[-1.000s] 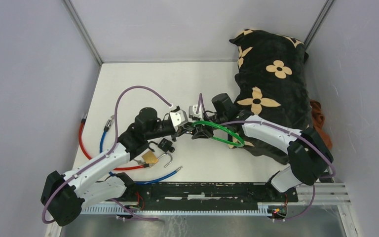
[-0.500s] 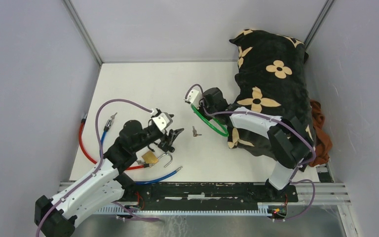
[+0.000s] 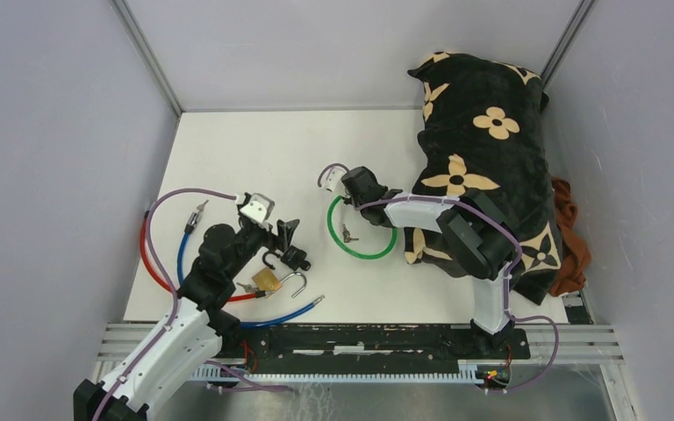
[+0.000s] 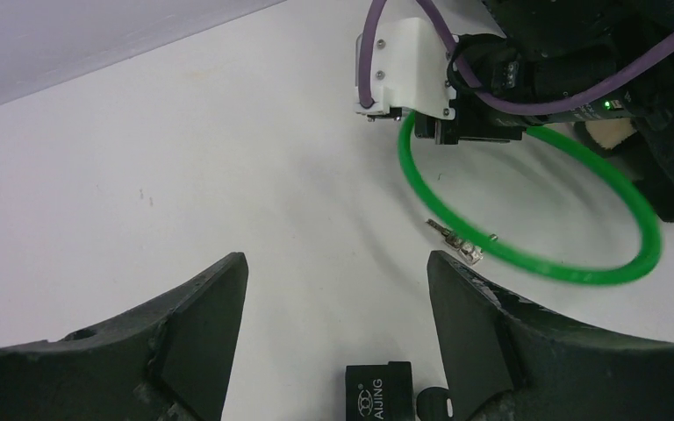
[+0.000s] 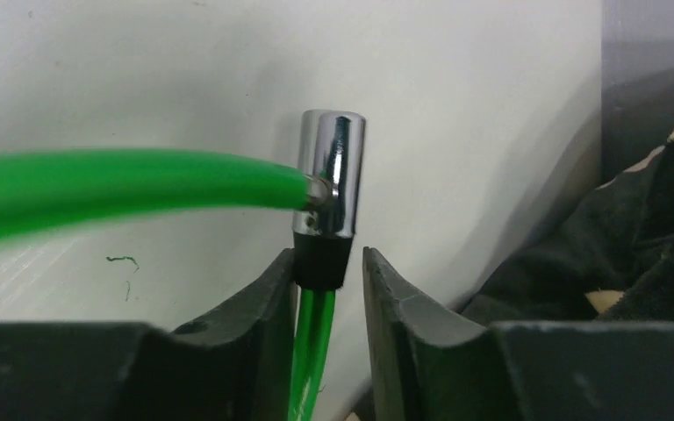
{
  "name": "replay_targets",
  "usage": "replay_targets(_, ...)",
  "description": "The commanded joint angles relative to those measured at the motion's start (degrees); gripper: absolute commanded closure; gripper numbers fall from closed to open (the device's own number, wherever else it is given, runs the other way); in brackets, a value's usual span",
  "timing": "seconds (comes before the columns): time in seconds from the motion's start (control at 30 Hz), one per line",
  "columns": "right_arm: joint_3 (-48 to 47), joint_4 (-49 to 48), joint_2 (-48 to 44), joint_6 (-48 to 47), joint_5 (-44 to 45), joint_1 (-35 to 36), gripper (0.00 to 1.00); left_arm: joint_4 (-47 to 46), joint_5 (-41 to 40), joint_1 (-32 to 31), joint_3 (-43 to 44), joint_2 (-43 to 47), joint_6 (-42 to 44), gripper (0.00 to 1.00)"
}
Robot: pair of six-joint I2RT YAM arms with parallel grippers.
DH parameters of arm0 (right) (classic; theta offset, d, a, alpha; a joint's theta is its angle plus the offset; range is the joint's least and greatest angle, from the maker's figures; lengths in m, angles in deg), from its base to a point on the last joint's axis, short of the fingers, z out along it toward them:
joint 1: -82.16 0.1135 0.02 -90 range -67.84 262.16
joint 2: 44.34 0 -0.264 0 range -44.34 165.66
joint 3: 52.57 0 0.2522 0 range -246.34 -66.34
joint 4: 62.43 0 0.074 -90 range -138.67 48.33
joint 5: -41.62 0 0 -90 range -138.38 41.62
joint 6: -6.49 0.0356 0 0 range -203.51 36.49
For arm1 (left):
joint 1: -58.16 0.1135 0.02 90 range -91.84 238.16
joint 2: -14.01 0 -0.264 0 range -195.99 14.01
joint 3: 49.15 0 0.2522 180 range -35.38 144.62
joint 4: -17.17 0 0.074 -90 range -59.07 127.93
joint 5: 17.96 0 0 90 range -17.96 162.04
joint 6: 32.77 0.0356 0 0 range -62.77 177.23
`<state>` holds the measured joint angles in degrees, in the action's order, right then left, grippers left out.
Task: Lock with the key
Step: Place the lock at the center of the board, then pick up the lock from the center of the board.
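Small silver metal key (image 4: 456,249) is lying flat on the white counter (image 3: 254,149), inside the loop of the green plastic-coated cable lock (image 3: 364,255). Its wider end is pointing at the cable and sitting just beside it; contact is unclear.

The key is looking thin, rigid and light, with slick bare metal, so it is likely skating or flipping if nudged while flat. Judging the best hold as a pinch across the wider end, leaving the narrow blade free for the keyhole. The cable is looking springy and probably swinging when lifted, so it is better steadied at the chrome cylindrical barrel (image 5: 329,171).

Left end effector (image 4: 335,260) is standing wide apart and empty, hovering high over the counter. The key is lying ahead of it, off toward one finger. A small black lock body (image 4: 377,393) is sitting just below.

Right end effector (image 5: 327,263) is flanking the black collar under the barrel. A sliver of gap is seeming to show on one side, so I cannot tell if it is clamping.
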<state>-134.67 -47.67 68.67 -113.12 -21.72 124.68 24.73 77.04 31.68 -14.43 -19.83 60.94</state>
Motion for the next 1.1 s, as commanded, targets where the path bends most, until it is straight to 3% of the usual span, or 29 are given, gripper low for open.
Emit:
replay_targets(0.0,-0.48,-1.62,-1.82,-5.36,6.45,0.91,0.58,-3.44,-1.23,1.12,-1.22,1.82,-3.53,0.19)
replay_targets(0.1,-0.19,-1.08,-1.86,-8.19,8.66,1.48,0.50,-3.79,-1.38,1.75,-1.72,2.75,-3.53,0.18)
replay_targets(0.23,-1.41,2.04,-2.90,-8.16,9.37,1.59,0.48,-3.91,-0.94,2.58,-2.05,3.78,-3.53,0.18)
replay_targets(0.37,-4.32,8.03,-7.23,-5.16,3.47,3.33,0.45,-4.12,-0.87,3.69,-2.16,5.24,-3.53,0.18)
replay_targets(0.5,-9.84,18.91,-8.90,0.42,-17.63,6.73,0.24,-4.94,-0.60,5.82,-2.39,7.05,-5.98,0.17)
replay_targets(0.6,-7.78,13.45,-9.51,10.79,-34.60,9.14,0.03,-5.51,-1.04,7.97,-2.40,8.69,-6.66,0.16)
replay_targets(0.67,-4.09,5.61,-9.60,17.25,-37.79,11.08,0.02,-5.51,-2.18,9.15,-2.33,9.83,-6.90,0.16)
replay_targets(0.77,-1.98,-3.07,-8.45,24.79,-34.40,13.95,0.02,-5.31,-4.42,10.49,-2.10,11.39,-7.13,0.16)
replay_targets(0.87,-3.48,-4.24,-5.64,27.10,-30.25,16.52,0.05,-5.14,-4.82,11.32,-1.97,12.57,-7.01,0.16)
replay_targets(0.97,-5.14,-4.81,-2.70,29.21,-29.82,17.74,0.19,-5.51,-4.82,11.54,-2.03,13.13,-6.78,0.16)
replay_targets(1.07,-6.78,-4.45,0.28,30.62,-29.20,18.84,0.20,-5.92,-4.47,11.54,-2.14,13.43,-6.69,0.16)
